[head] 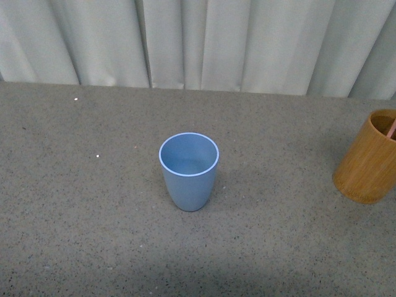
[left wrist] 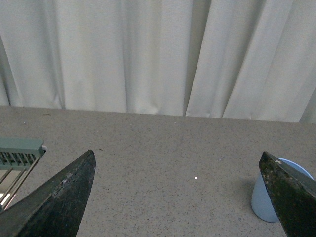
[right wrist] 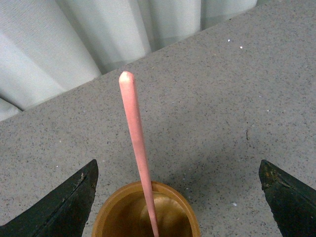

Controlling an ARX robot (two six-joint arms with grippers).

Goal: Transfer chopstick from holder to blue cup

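Chopstick [right wrist: 138, 158] stands almost upright in the holder [right wrist: 123, 215], at the right edge of the front view. It rises between the two fingers of my right gripper [right wrist: 177, 165], which are wide apart. So I judge the right arm nearer; the left gripper [left wrist: 177, 155], also spread apart, is near the blue cup [head: 189, 170].

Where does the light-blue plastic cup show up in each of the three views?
Front view: the light-blue plastic cup stands at centre frame.
Left wrist view: the cup is half hidden behind one finger of the left gripper.
Right wrist view: not in it.
Shared landmark: the pleated white curtain behind the table.
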